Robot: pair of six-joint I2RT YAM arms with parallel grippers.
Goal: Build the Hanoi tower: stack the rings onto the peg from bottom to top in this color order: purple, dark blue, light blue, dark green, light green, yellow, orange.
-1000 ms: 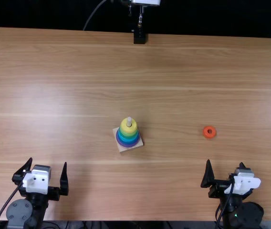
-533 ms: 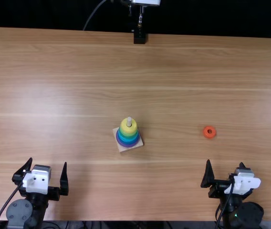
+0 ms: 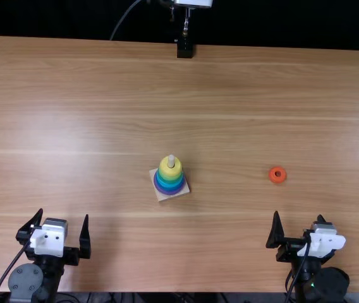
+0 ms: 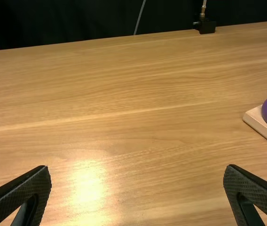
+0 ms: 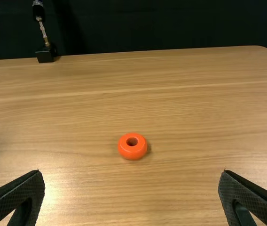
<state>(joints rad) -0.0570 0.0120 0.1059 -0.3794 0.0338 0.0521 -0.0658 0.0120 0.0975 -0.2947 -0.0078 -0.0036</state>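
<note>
Hanoi tower of coloured rings (image 3: 170,179), upright on a square pale wooden base (image 3: 165,197). Top view: stack sits near mid-bench (image 3: 91,126). Purple ring (image 3: 171,192) lowest, blue to green bands above, yellow ring (image 3: 166,170) uppermost; exact split of the green bands cannot be told. Tip of pale round peg (image 3: 171,160) protrudes above yellow. Small round orange ring (image 3: 272,178) lies flat on the bench at the tower's 3 o'clock, well apart from it. Left end effector (image 3: 64,213) at the tower's 8 o'clock, right end effector (image 3: 298,214) between its 3 and 4 o'clock. Black block (image 3: 184,49) at the far bench edge, 12 o'clock from the tower.

Left wrist view (12 o'clock = straight out from the fingers): left end effector (image 4: 137,166) spread wide, nothing gripped. Tower partly in frame at 2 o'clock; base corner, purple and blue rings visible.

Right wrist view (same convention): right end effector (image 5: 131,171) likewise wide apart, nothing gripped. Orange ring at 12 o'clock, beyond the fingertips, touching neither; its centre hole is visible.
</note>
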